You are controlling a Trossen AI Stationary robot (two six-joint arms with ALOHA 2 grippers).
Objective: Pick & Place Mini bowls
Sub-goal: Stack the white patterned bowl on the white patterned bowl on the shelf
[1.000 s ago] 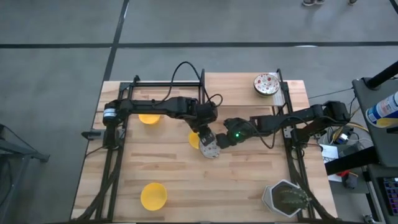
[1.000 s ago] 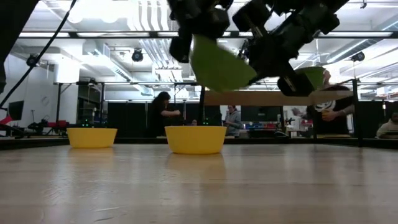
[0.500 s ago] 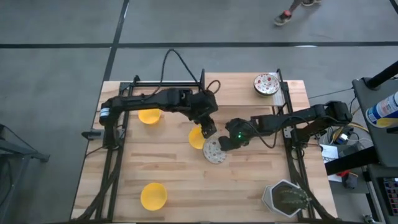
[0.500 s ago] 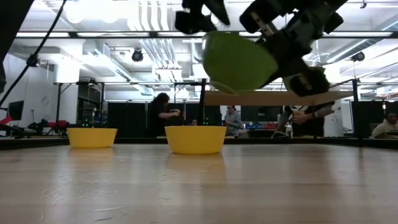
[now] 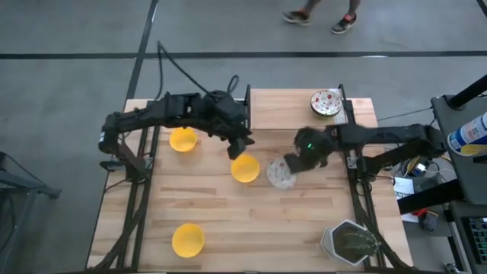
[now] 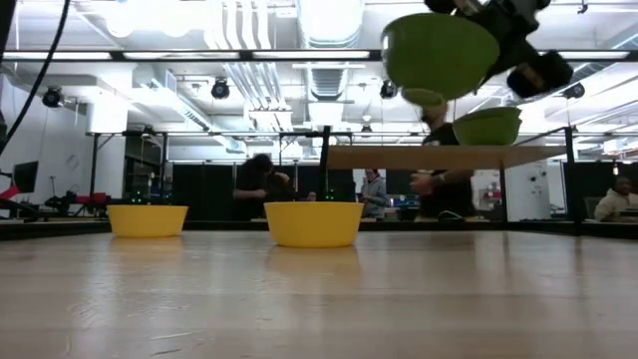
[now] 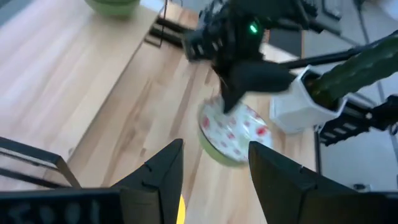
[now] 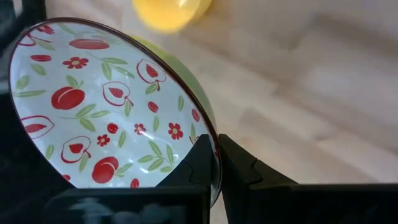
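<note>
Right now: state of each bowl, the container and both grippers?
Patterned bowl: held off the table by its rim, upright.
Right gripper: shut on that rim.
Left gripper: open, holding nothing.
Three yellow bowls: upright on table.
Second patterned bowl: resting at far edge.
Hexagonal container: near right corner.

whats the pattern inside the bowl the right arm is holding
White with red fruit, small red flowers and green leaves inside the held bowl; green outside. Best seen in the right wrist view.

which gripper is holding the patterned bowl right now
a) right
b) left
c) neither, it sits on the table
a: the right gripper pinches the rim of the patterned bowl, which the low view shows lifted off the table, while the left gripper is open and empty.
</note>
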